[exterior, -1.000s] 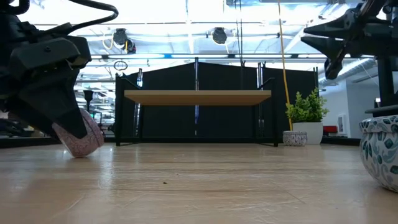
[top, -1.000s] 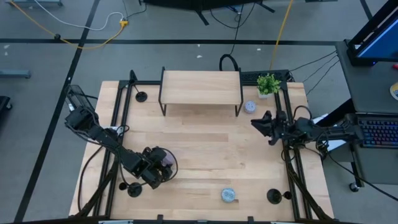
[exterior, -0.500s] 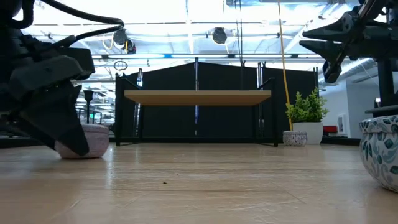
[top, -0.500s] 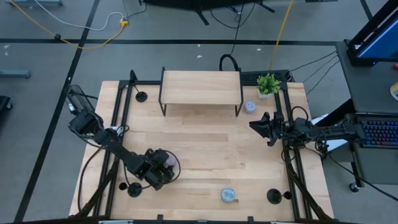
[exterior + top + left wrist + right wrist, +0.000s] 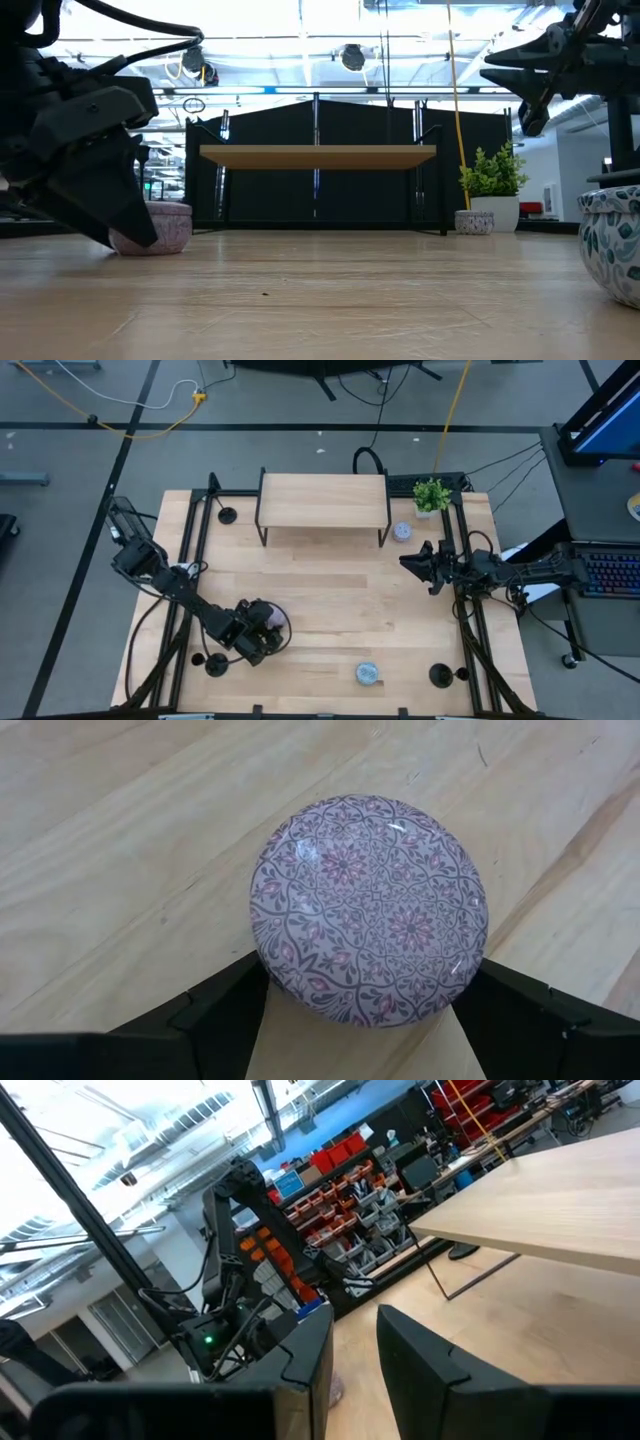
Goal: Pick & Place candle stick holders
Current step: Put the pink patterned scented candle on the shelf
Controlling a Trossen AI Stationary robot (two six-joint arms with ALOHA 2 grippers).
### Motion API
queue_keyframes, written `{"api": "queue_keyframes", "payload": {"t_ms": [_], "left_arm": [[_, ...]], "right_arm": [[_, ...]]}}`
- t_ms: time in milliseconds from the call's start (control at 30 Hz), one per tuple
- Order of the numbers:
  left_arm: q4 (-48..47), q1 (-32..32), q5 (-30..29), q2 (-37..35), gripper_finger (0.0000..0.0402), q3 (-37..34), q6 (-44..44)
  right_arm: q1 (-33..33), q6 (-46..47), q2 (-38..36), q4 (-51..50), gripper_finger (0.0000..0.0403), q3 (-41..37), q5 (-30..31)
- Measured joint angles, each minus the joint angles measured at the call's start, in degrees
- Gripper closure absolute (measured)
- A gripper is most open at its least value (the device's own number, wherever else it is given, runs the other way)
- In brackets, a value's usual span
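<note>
A round candle stick holder [image 5: 370, 905], glazed with a pink and purple flower pattern, stands on the wooden table [image 5: 330, 610] near its front left; it also shows in the low view [image 5: 160, 228]. My left gripper [image 5: 262, 632] reaches down over it, shut on it. My right gripper [image 5: 408, 560] hangs in the air at the right side of the table, its fingers [image 5: 300, 1360] close together with nothing between them. A blue patterned holder [image 5: 367, 674] rests near the front edge. A pale one [image 5: 402, 532] sits beside the plant. My left gripper pinches the pink holder between its two fingers, one on each of two opposite sides of its round wall [image 5: 268, 970]. The fingers slant down at it from the table's left. The holder stands upright with its underside on the table [image 5: 150, 250].
A wooden shelf riser [image 5: 323, 500] on black legs stands at the far middle, with a small potted plant [image 5: 431, 493] to its right. Black frame rails with round feet [image 5: 215, 664] run along both sides. Bare tabletop lies in the middle.
My left gripper has sunk a little toward the table with the pink holder. The holder hung tilted in the fingers a second ago and now stands level on the tabletop.
</note>
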Motion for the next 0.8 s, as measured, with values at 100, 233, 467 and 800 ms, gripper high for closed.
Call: {"api": "queue_keyframes", "payload": {"t_ms": [100, 233, 467, 800], "left_arm": [[0.15, 0.32, 0.09, 0.0, 0.0101, -0.01, -1.09], [0.6, 0.37, 0.27, 0.0, 0.0101, -0.02, -1.19], [2.36, 0.42, 0.41, 0.07, 0.01, -0.09, -0.04], [1.98, 0.4, 0.96, 0.04, 0.0061, -0.07, -1.41]], "right_arm": [[0.0, 0.0, 0.0, -0.02, 0.033, 0.0, 0.0], [0.0, -0.02, 0.0, -0.02, 0.033, 0.0, 0.0], [0.0, -0.04, 0.0, -0.04, 0.033, 0.02, 0.0], [0.0, -0.04, 0.0, -0.04, 0.033, 0.02, 0.02]]}}
